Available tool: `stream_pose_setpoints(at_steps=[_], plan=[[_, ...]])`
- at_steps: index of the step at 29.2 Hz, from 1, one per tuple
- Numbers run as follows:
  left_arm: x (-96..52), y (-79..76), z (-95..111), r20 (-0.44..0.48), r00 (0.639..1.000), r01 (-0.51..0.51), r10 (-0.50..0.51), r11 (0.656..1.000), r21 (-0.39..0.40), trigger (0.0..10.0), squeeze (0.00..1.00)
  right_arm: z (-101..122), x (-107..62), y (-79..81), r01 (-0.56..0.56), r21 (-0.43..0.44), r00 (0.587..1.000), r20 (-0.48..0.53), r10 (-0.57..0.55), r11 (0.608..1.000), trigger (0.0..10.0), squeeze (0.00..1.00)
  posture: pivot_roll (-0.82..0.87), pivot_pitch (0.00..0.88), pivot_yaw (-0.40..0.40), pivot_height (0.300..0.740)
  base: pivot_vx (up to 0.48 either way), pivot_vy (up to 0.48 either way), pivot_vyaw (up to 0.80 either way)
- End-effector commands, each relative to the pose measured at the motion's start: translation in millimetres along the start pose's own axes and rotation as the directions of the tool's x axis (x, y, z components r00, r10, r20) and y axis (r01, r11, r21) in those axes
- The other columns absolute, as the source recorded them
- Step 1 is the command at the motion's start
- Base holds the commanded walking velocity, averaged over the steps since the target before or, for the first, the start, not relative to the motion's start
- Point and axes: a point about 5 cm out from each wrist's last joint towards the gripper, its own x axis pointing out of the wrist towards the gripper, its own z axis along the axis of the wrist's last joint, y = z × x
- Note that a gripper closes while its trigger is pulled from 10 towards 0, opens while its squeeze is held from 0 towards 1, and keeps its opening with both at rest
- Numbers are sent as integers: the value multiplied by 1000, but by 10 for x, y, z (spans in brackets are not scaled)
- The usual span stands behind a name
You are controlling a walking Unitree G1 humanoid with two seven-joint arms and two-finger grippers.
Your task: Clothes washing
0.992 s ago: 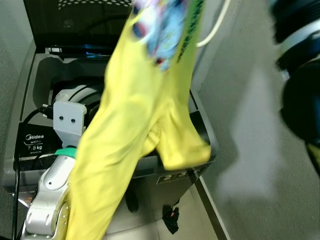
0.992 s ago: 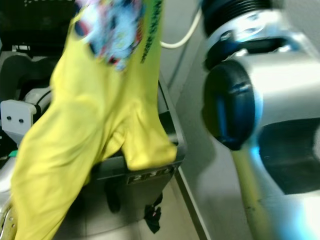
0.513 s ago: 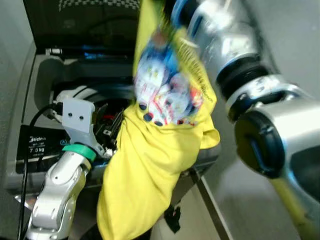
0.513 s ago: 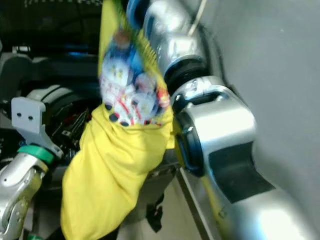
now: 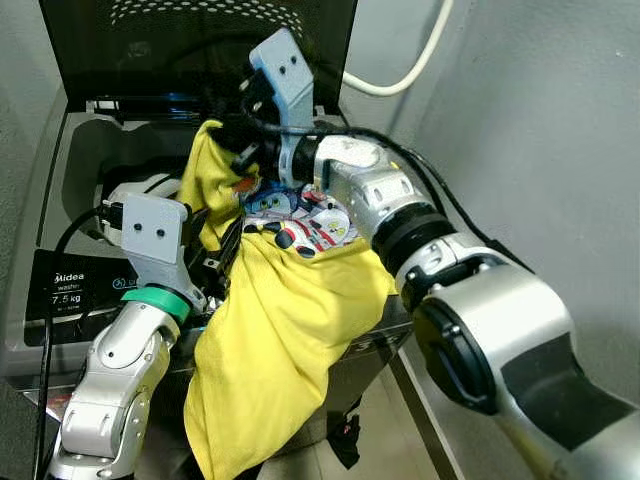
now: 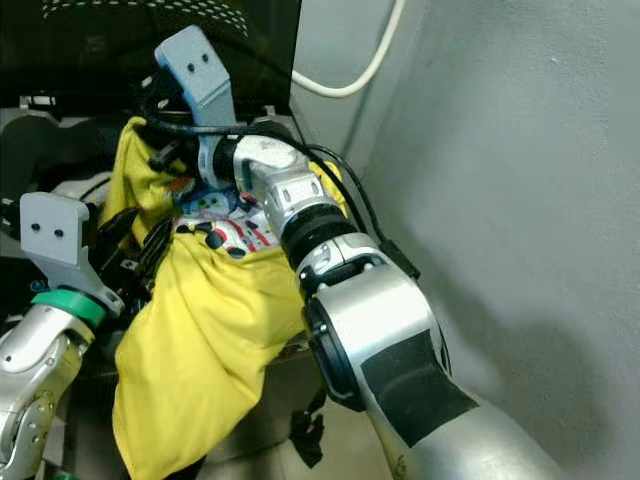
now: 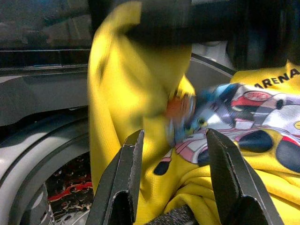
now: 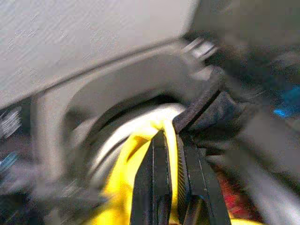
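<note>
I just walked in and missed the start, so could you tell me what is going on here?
The robot is loading a yellow shirt into an open top-load washer. Its right gripper is shut on the shirt's upper end over the drum opening. The left gripper sits open beside the shirt at the drum's edge. Much of the shirt hangs outside, down the washer's front.

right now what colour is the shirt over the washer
Yellow shirt with a red, white and blue print; clearest in the left eye view.

The shirt drapes over the washer's front rim (lid raised behind), the wall at right.
</note>
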Motion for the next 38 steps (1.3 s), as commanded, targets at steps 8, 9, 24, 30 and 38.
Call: stream_pose_setpoints(at_steps=[8,9,24,30,38], plan=[[-25,-57,-56,-37,998,40,-41,999,-7,10000,0,-179,19,25,55,-44,993,-100,-59,997,10000,1000,139,18,-93,740,0,0,0],[-23,-66,-59,-39,998,50,-50,999,-8,10000,0,-123,6,-21,101,-48,992,-77,-104,994,10000,1000,139,17,-91,740,0,0,0],[19,-63,-59,-54,991,121,-121,993,5,10000,0,614,-580,-653,376,3,914,164,-371,927,10000,1000,121,2,-37,740,0,0,0],[-72,112,19,-70,982,178,-175,984,30,10000,0,366,-990,-790,271,-38,957,120,-265,962,10000,1000,104,0,-24,740,0,0,0],[-497,356,246,-120,944,313,-307,949,31,10000,0,-246,-1272,-432,-8,-48,988,150,15,999,10000,1000,119,0,-39,740,0,0,0]])
